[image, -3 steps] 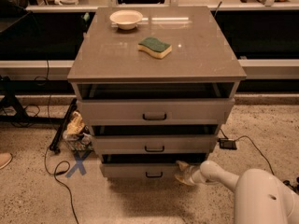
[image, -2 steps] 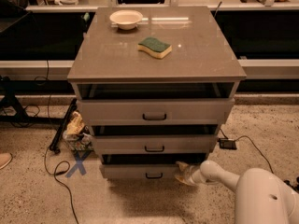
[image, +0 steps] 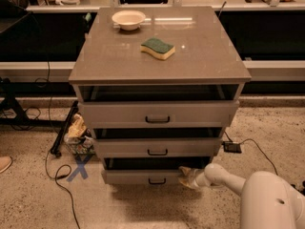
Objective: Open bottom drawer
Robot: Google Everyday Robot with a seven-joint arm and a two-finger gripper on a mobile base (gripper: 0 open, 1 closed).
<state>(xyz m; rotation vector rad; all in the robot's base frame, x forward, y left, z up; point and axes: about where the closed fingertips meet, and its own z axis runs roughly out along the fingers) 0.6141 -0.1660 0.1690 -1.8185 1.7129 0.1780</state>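
The bottom drawer sits lowest in the cabinet, near the floor, with a dark gap showing above its front. The gripper is at the right end of that front, and it's partly open. A bowl and a sponge are up on the worktop.

surface: grey-brown, smooth, glossy, reflects lights
bottom drawer: flat grey front, matt
handle: black bar, dull
sponge: rough green top, yellow foam
bowl: pale, smooth
floor: speckled, rough-looking
gripper: pale, smooth plastic look, at bottom drawer's right end
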